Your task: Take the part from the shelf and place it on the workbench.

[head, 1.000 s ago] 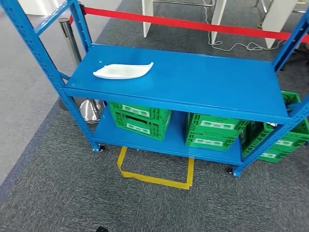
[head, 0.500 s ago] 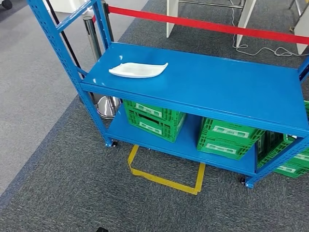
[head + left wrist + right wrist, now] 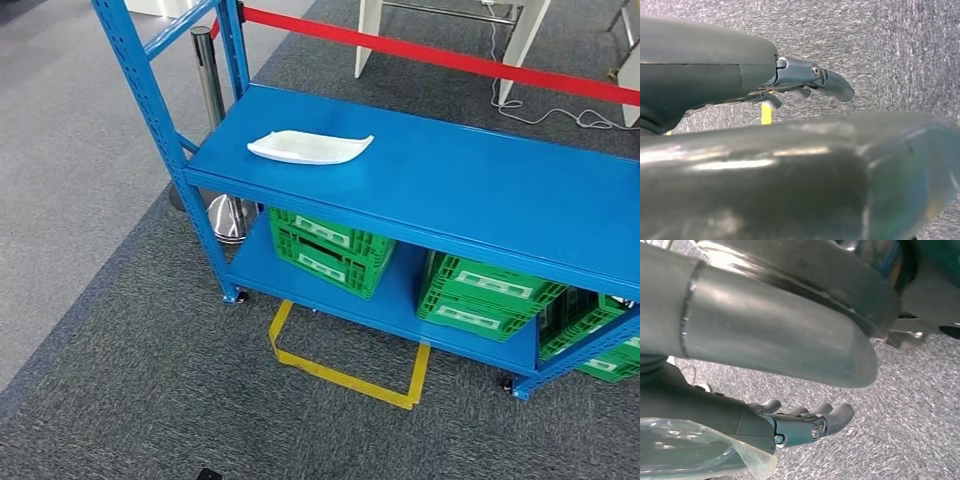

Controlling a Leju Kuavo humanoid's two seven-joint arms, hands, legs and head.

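a: where's the part [image 3: 309, 147]?

b: flat on the shelf [image 3: 483, 190], on the top deck toward the end with the blue upright [image 3: 155, 120], a little back from the front lip. nothing touches it. so nothing of the task is done, i'd say: the reach, the lift and the carry to the workbench are all left.

a: and the hands?

b: both hang over the carpet. the left hand [image 3: 806, 85] has its fingers stretched out and apart, holding nothing. the right hand [image 3: 802, 422] is the same, loosely extended, nothing in it.

a: room to get in?

b: the deck beside the part is bare blue metal running far along the shelf, so a hand could come in from the front or that side. past the part's other tip the upright and its crossbar stand close, so less room there. behind the shelf runs a red barrier tape [image 3: 453, 57]. below the deck sit green crates [image 3: 328, 245], and a yellow floor mark [image 3: 343, 375] lies in front of the shelf.
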